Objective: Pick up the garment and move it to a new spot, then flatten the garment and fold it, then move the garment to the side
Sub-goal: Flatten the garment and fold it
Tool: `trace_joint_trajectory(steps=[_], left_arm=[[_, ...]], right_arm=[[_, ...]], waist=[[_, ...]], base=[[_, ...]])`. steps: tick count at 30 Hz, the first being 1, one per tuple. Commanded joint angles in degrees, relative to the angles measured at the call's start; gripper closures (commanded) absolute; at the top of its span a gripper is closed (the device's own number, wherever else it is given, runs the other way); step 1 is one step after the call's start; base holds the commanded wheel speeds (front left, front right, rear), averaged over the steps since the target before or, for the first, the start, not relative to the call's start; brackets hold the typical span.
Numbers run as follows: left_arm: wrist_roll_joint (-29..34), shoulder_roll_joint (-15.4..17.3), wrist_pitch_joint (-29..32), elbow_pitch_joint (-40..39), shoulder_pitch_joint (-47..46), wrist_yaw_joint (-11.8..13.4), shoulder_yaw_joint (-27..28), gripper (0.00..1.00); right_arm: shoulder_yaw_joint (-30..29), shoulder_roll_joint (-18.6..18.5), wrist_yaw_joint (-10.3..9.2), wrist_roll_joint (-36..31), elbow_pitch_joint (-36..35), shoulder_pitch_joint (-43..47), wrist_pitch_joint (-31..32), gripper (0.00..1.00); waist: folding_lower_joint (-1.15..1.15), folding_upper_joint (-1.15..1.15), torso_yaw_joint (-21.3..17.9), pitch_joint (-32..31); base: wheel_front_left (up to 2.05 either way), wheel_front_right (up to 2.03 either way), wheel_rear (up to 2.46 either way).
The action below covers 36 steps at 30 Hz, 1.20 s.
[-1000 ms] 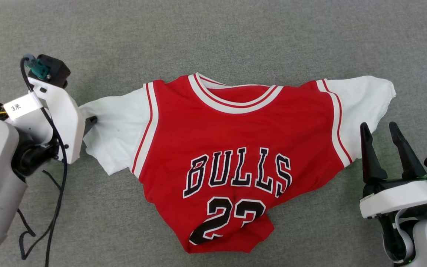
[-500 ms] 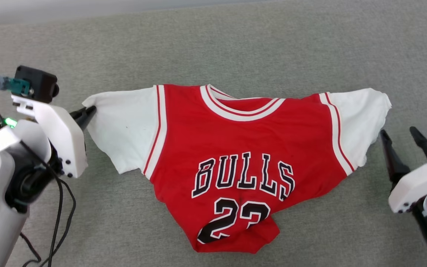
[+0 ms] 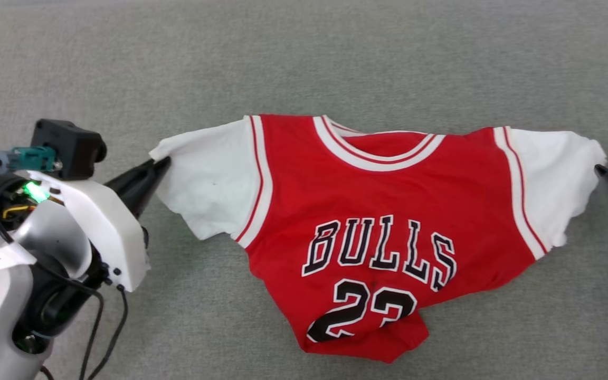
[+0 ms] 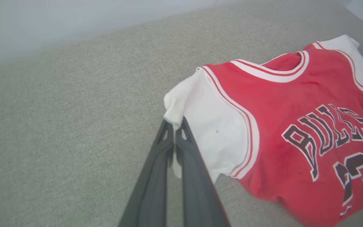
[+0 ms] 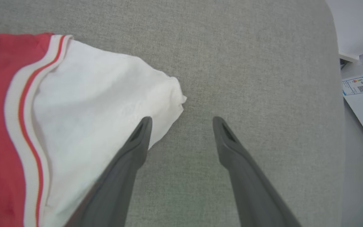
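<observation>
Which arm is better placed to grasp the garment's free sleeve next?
Probably right. The right gripper is open, one finger at the edge of the white sleeve, the other beside its tip. The left gripper is shut on the opposite sleeve of the garment.

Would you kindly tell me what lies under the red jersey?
The jersey lies front-up on the grey fabric surface, which shows all around it. Its back and anything beneath are covered.

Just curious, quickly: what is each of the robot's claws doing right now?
Left gripper: shut on the garment, at a white sleeve.
Right gripper: open, holding nothing.
</observation>
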Motion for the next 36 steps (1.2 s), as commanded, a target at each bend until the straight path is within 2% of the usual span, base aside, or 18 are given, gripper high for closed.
trace_joint_trajectory(steps=[1, 5, 12, 18, 19, 20, 21, 26, 36], left_arm=[[0.4, -0.5, -0.3, -0.7, 0.3, -0.1, -0.3, 1.00], [1.1, -1.0, -0.4, -1.6, -1.0, -0.5, -1.2, 1.00], [1.6, -1.6, -1.5, -1.2, -2.4, -1.1, -1.3, 1.00], [1.8, -2.0, -2.1, -0.5, -3.2, -1.8, -1.9, 1.00], [1.8, -1.9, -2.0, -0.2, -3.4, -1.8, -2.0, 1.00], [1.9, -2.0, -2.1, 0.0, -3.6, -1.9, -2.1, 1.00], [2.0, -2.1, -2.2, 0.3, -3.8, -2.0, -2.2, 1.00], [2.3, -2.5, -3.6, 2.2, -3.4, -1.9, -2.1, 1.00], [3.4, -2.9, -8.8, 4.8, -1.4, -0.5, -0.2, 1.00]], right_arm=[[1.1, -1.3, -0.08, 0.5, 0.9, -1.7, 1.4, 0.00], [3.3, -3.1, -0.08, 1.1, 3.0, -4.5, 4.3, 0.00], [6.9, -4.6, -0.08, 1.6, 6.1, -7.1, 5.3, 0.00], [10.9, -4.2, 0.03, 3.6, 9.0, -5.1, 6.4, 0.00], [11.5, -4.3, 0.03, 4.1, 9.4, -4.5, 6.6, 0.28], [12.1, -4.4, 0.03, 4.4, 9.7, -4.0, 6.7, 0.76], [12.4, -4.5, 0.03, 4.8, 9.9, -3.6, 6.4, 1.00], [12.0, -4.9, -0.06, 5.7, 11.3, -3.2, 4.4, 1.00], [6.4, -2.7, -0.09, 4.2, 11.8, -5.5, -6.2, 1.00]], waist=[[0.00, 0.00, 1.4, 1.2], [0.00, 0.00, 2.6, 2.3], [0.00, 0.00, 4.0, 3.8], [0.00, 0.00, 4.9, 4.9], [0.00, 0.00, 5.0, 5.0], [0.00, 0.00, 5.1, 5.0], [0.00, 0.00, 5.2, 5.0], [0.00, 0.00, 5.0, 3.4], [0.00, 0.00, 3.2, -3.9]], base=[[0.00, 0.00, 0.00], [0.00, 0.00, 0.00], [0.00, 0.00, 0.00], [0.00, 0.00, 0.00], [0.00, 0.00, 0.00], [0.00, 0.00, 0.00], [0.00, 0.00, 0.00], [0.00, 0.00, 0.00], [0.00, 0.00, 0.00]])
